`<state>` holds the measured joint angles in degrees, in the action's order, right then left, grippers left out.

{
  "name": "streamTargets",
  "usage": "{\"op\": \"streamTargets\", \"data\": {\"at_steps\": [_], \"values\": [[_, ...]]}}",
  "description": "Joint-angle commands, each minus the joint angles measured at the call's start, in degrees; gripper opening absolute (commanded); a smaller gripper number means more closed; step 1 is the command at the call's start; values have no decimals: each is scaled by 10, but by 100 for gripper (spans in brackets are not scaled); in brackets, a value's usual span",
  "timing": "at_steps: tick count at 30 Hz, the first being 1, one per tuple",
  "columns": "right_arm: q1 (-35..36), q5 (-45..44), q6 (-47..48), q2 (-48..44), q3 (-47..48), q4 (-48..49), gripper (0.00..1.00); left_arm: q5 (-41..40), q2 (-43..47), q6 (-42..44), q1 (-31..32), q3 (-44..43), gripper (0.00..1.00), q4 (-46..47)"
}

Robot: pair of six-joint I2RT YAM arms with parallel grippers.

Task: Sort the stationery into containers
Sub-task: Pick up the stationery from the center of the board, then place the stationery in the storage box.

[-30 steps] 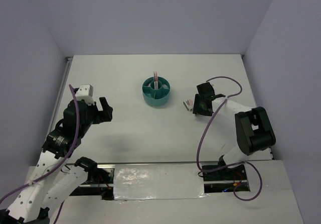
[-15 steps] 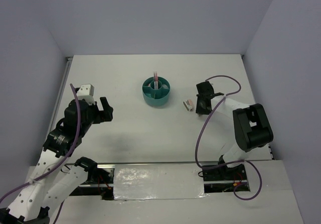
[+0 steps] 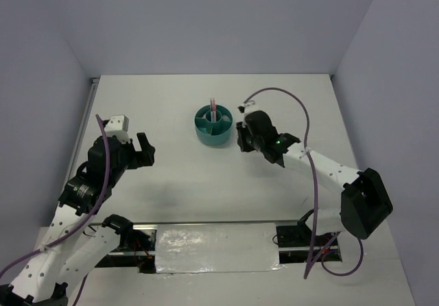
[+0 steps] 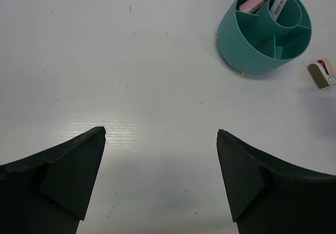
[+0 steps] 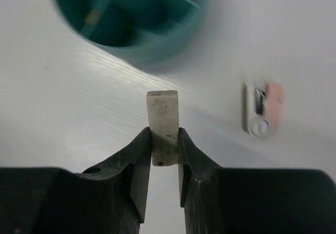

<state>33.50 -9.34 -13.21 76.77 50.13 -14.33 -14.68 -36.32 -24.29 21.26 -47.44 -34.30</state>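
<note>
The right gripper pinched an off-white block, with the teal organiser at its 11 o'clock, while the left gripper stood spread.

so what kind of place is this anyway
Probably a lab robot test cell, not a real desk: a white table boxed in by plain walls, left arm and right arm bolted at its near edge, one teal organiser as prop.
</note>
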Motion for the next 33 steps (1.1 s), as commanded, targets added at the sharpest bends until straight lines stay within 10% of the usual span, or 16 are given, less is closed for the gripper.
{"op": "streamTargets", "data": {"at_steps": [1, 6, 17, 33], "values": [[48, 55, 104, 32, 77, 37, 17, 4, 0, -1, 0, -12, 99, 19], [84, 140, 216, 135, 224, 12, 17, 6, 2, -1, -1, -10, 99, 21], [109, 32, 309, 340, 481, -123, 21, 18, -4, 4, -1, -10, 99, 24], [118, 12, 284, 341, 437, -91, 37, 24, 1, 7, -2, -11, 99, 27]]}}
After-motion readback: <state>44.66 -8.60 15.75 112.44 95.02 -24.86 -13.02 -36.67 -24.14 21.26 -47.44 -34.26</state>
